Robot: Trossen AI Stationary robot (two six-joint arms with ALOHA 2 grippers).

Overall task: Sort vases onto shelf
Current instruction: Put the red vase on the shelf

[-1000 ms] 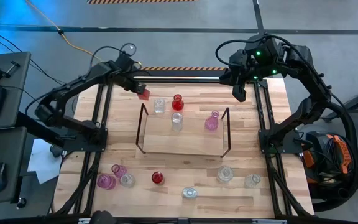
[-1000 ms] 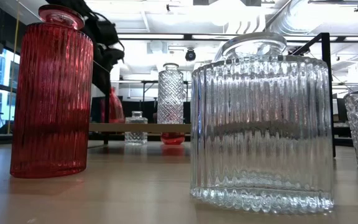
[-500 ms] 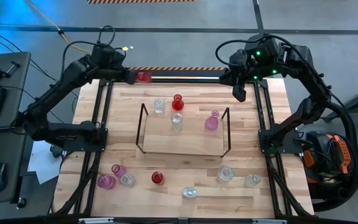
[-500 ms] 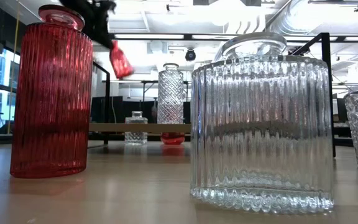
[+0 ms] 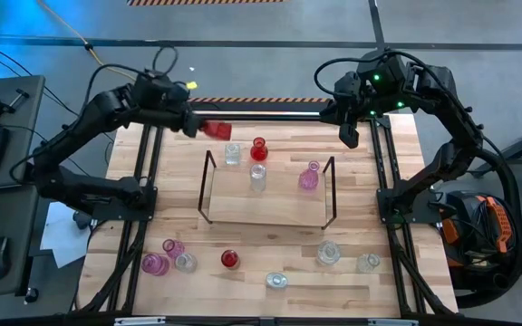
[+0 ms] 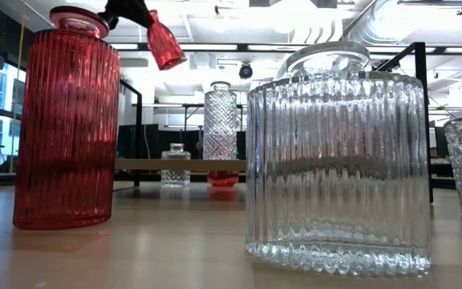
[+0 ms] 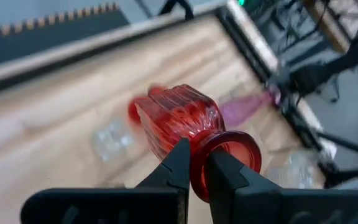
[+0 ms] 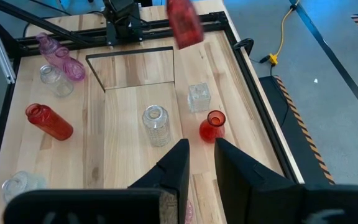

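My left gripper is shut on a ribbed red vase, high above the table's far left part, just beyond the shelf. The shelf has a wooden board and black wire ends. A tall clear vase and a pink vase stand on the board. A small clear vase and a round red one stand at its far edge. My right gripper hangs open over the far right corner, with nothing between its fingers. My left gripper pinches the red vase's narrow neck between its two fingers, just under the flared rim. The fingers slant down from the table's far left. The vase is lifted clear and tilted, its base pointing away from the gripper and down.
Several vases stand along the near edge: pink ones, a clear one, a red one and clear ones. A black metal frame edges the table.
My left gripper has risen with the red vase, swinging first toward the far edge, then right toward the shelf. The vase has come up clear of the table and now sits more tilted, base leading.
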